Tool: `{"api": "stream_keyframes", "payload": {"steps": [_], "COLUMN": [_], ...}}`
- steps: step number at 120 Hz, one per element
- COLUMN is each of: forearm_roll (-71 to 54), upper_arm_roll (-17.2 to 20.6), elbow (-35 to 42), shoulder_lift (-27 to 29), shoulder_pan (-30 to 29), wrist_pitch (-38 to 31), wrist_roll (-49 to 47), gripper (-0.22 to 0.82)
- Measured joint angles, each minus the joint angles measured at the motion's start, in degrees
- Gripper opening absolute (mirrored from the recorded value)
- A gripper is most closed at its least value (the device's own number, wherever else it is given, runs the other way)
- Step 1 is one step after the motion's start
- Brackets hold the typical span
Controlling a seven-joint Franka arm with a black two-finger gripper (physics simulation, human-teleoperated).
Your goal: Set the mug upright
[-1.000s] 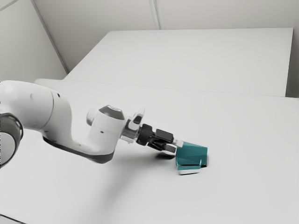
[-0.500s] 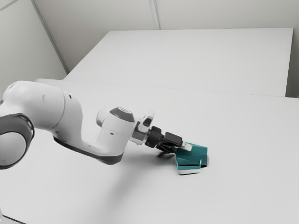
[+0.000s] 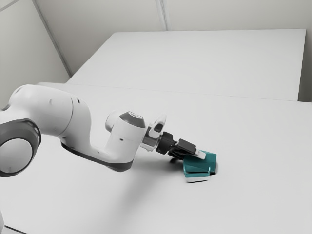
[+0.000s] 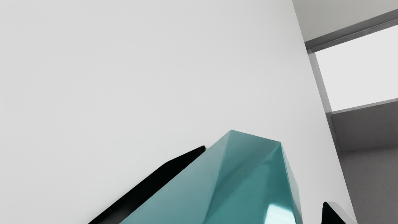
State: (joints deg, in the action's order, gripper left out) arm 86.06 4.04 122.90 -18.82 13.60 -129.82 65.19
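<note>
The teal, faceted mug [image 3: 206, 166] lies tilted on its side on the white table [image 3: 263, 146]. My gripper [image 3: 199, 156] reaches it from the exterior view's left, with one pale fingertip over the mug's upper face and the other hidden. Seen from the wrist, the mug [image 4: 248, 174] rises between the fingers of my open gripper [image 4: 205, 216]. A gap separates its side from the one fingertip [image 4: 335, 214] that I can make out. A dark strip runs along the mug's other side; whether it is shadow or a finger I cannot tell.
A raised white surface [image 3: 204, 63] stands behind the table, with pale walls [image 3: 97, 19] around. In the wrist view, a bright window-like panel [image 4: 360, 71] and a dark grey wall [image 4: 370, 174] lie beyond the white surface's edge.
My arm has moved toward the exterior view's right, bringing the fingertip from the mug's near edge to over its upper face. The mug has stayed in place.
</note>
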Motion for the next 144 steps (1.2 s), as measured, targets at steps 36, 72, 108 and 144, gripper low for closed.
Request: {"api": "stream_keyframes", "payload": {"steps": [36, 72, 108, 144], "forearm_roll": [-0.06, -0.29, -1.64, -23.10], "upper_arm_roll": [0.01, 0.05, -0.07, -0.52], "elbow": [0.00, 0.12, 0.46, 0.26], "shoulder_lift": [0.12, 1.60, 5.72, 12.26], "shoulder_pan": [0.35, 0.76, 0.81, -2.08], "wrist_pitch": [-0.13, -1.65, -1.81, -1.52], "wrist_roll": [-0.07, -0.40, -0.42, -5.14], "gripper": [0.12, -0.05, -0.15, -0.15]}}
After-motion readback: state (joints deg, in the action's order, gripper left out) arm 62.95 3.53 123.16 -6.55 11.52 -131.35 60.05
